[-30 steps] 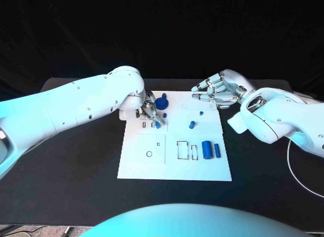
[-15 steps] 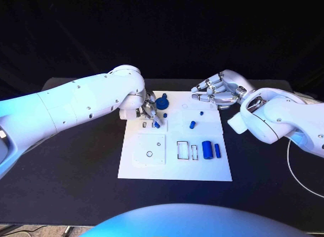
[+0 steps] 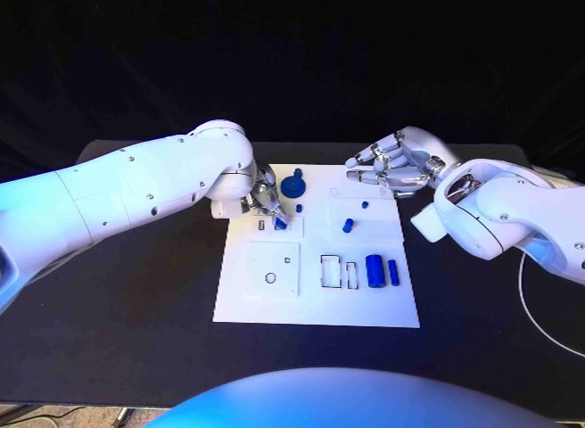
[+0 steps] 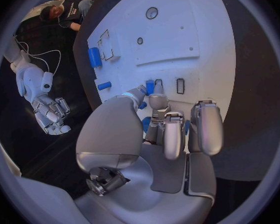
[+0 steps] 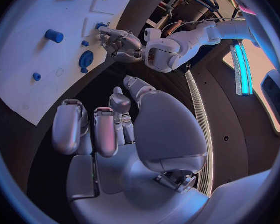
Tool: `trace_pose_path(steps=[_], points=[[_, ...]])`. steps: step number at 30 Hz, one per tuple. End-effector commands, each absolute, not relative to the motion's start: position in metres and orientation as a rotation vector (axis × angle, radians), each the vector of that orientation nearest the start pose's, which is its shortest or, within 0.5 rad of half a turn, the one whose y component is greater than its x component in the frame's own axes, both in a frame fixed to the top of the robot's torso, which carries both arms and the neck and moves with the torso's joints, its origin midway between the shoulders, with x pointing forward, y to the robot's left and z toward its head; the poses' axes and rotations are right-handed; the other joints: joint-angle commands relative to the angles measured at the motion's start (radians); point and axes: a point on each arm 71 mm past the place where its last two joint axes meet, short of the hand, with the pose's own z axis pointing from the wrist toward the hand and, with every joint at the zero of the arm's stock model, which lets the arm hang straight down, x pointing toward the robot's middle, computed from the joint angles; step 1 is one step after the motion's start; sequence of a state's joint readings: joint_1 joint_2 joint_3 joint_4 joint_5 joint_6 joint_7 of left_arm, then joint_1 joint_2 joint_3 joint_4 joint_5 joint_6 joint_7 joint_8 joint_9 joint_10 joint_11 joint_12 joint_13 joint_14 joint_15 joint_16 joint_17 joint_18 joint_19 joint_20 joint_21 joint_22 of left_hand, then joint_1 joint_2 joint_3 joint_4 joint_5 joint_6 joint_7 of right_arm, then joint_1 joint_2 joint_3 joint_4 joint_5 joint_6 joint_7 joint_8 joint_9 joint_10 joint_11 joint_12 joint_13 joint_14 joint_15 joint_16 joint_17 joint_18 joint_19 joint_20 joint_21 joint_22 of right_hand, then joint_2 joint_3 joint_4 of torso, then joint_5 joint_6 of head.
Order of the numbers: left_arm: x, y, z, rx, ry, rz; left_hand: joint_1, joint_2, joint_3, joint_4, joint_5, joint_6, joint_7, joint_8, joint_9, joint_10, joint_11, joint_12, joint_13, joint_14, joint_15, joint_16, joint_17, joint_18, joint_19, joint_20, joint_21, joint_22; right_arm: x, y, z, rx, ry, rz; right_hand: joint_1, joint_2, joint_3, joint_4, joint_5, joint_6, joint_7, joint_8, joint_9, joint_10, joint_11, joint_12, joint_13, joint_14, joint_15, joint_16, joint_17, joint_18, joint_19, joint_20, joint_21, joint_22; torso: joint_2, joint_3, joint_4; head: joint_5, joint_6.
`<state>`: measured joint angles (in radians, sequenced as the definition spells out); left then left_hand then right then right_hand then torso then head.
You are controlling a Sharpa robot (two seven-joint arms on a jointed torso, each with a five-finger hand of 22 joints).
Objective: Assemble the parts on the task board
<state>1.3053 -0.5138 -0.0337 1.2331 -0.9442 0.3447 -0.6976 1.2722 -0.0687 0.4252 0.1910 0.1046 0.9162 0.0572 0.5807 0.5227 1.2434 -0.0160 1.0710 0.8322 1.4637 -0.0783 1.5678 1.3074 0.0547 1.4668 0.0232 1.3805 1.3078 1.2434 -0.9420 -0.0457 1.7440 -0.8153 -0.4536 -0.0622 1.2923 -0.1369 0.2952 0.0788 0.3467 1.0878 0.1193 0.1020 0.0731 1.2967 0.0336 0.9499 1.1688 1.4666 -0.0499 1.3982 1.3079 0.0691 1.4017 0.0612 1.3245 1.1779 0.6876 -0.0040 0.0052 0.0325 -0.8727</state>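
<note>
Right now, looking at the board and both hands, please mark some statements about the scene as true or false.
1. The left hand is over the task board. True.
2. The right hand holds a blue part. False: it hangs at the board's far right corner, holding nothing.
3. Two blue cylinders lie side by side on the board. True.
4. The task board is black. False: it is white, on a black table.

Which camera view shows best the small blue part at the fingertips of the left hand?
The left wrist view: the small blue part appears close, just beyond the left hand. In the head view it is a tiny blue speck at the fingertips. In the right wrist view it is a far blue dot.
</note>
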Motion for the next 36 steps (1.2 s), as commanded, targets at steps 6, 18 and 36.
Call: trace_pose_path(steps=[6, 18, 36], points=[[0.525, 0.145, -0.194, -0.345, 2.401, -0.391, -0.045, -0.02, 0.228, -0.18, 0.028, 0.003, -0.005, 0.019, 0.019, 0.03, -0.007, 0.014, 0.026, 0.107, -0.004, 0.003, 0.263, -0.009, 0.037, 0.003, 0.013, 0.128, 0.453, -0.193, -0.153, 0.445, 1.695, 1.048, -0.013, 0.003, -0.006, 0.005, 0.004, -0.007, 0.002, -0.003, -0.001, -0.003, 0.0, -0.001, -0.002, 0.062, 0.008, -0.007, 0.083, 0.015, -0.002, 0.001, -0.008, -0.003, -0.002, 0.0017, 0.0067, 0.003, 0.0], [0.515, 0.151, -0.205, -0.386, 2.362, -0.367, -0.066, -0.033, 0.254, -0.19, 0.051, 0.006, -0.008, 0.029, 0.029, 0.041, -0.01, 0.023, 0.039, 0.107, -0.006, 0.003, 0.263, -0.01, 0.04, 0.001, 0.019, 0.134, 0.454, -0.194, -0.154, 0.445, 1.698, 1.049, -0.016, 0.002, -0.008, 0.007, 0.002, -0.007, 0.002, -0.004, -0.001, -0.003, 0.0, -0.001, -0.003, 0.062, 0.008, -0.008, 0.082, 0.015, -0.002, 0.001, -0.008, -0.003, -0.002, 0.0001, 0.0084, 0.007, 0.0], [0.512, 0.149, -0.216, -0.287, 2.379, -0.269, -0.073, -0.039, 0.264, -0.195, 0.058, 0.008, -0.01, 0.034, 0.034, 0.048, -0.011, 0.029, 0.048, 0.107, -0.008, 0.003, 0.263, -0.011, 0.042, -0.001, 0.022, 0.137, 0.454, -0.194, -0.155, 0.466, 1.709, 1.058, -0.018, 0.002, -0.01, 0.007, 0.001, -0.008, 0.002, -0.004, -0.001, -0.004, 0.0, -0.002, -0.004, 0.062, 0.008, -0.008, 0.082, 0.015, -0.002, 0.001, -0.009, -0.004, -0.001, 0.001, 0.0074, 0.009, 0.0]])
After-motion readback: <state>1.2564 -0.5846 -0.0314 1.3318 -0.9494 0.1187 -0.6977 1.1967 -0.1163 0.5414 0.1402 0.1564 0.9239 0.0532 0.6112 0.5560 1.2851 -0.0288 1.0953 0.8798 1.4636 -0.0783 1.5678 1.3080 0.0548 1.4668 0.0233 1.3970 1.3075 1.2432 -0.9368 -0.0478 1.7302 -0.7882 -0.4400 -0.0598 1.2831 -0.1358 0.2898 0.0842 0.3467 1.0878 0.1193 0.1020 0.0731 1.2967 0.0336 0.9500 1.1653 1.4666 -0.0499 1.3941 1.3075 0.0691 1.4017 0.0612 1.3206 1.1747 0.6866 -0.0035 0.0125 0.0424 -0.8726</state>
